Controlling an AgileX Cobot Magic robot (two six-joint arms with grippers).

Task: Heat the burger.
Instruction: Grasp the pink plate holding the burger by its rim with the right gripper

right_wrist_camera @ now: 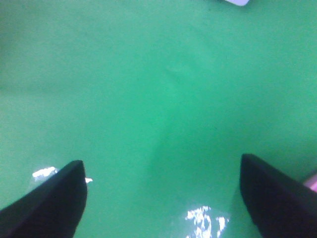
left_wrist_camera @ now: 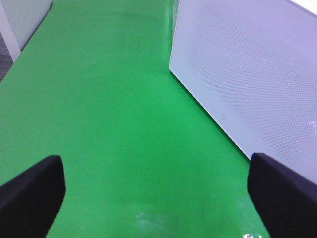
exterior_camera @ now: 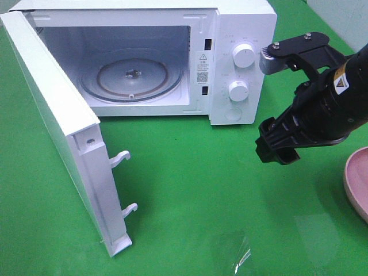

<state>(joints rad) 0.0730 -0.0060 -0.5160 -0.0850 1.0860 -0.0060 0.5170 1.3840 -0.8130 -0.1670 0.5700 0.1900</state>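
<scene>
Green mat [exterior_camera: 190, 190], microwave [exterior_camera: 247, 34] door [exterior_camera: 52, 109] wide open, turntable [exterior_camera: 131, 77] bare — burger out of view. Spread and empty: left gripper [left_wrist_camera: 156, 157], right gripper [exterior_camera: 277, 154]. Next, likely: pinch the bun sides gently — keep it level.

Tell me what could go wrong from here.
The right gripper hangs open near the control knobs; a swing might bump them. The open door juts over the mat, so the left gripper beside it might knock it. The burger is out of view; only the pink plate's edge shows, so a reach there may miss.
</scene>
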